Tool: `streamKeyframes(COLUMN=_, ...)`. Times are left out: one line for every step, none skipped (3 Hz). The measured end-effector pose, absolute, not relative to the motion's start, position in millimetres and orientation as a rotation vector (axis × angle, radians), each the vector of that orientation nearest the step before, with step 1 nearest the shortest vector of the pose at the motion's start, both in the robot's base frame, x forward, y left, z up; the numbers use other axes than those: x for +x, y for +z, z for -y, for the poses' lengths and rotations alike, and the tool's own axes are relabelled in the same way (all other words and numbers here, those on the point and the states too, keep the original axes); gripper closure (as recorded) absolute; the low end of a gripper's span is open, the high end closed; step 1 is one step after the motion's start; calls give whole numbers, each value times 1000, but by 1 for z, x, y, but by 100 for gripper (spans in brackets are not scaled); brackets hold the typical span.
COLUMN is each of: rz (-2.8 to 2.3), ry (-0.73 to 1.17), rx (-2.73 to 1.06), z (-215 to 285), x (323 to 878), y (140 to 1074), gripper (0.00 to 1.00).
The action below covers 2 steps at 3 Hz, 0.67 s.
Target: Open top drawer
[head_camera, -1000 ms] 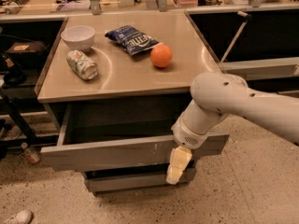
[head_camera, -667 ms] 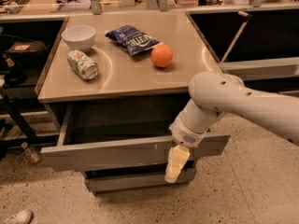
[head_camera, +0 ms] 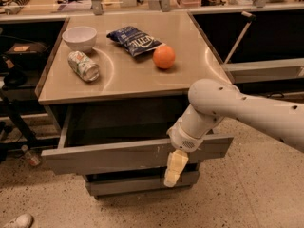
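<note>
Camera view, hand (head_camera: 173,169) hanging at front of pulled-out top drawer (head_camera: 104,158), clenched or released cannot be told.

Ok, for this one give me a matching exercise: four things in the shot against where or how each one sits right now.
Things:
1. top drawer
2. orange
3. can
4. tool

Places or states:
A. lying on its side beside the white bowl
B. pulled out, its inside showing
C. hanging down in front of the drawer's face, right of centre
D. on the tabletop, right of the chip bag

Pairs: 1-B, 2-D, 3-A, 4-C.
</note>
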<state>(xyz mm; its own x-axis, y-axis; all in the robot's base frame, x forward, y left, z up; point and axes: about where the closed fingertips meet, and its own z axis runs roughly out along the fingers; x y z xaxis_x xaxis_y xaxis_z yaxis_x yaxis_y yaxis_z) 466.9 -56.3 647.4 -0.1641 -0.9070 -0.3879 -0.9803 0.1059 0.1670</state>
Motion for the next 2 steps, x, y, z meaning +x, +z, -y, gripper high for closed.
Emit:
streamKeyframes(rz=-2179, ry=614, rx=-1920, z=57, x=452, y=648, gripper=0)
streamKeyframes(rz=-2179, ry=614, rx=-1920, z=58, x=452, y=651, gripper=0)
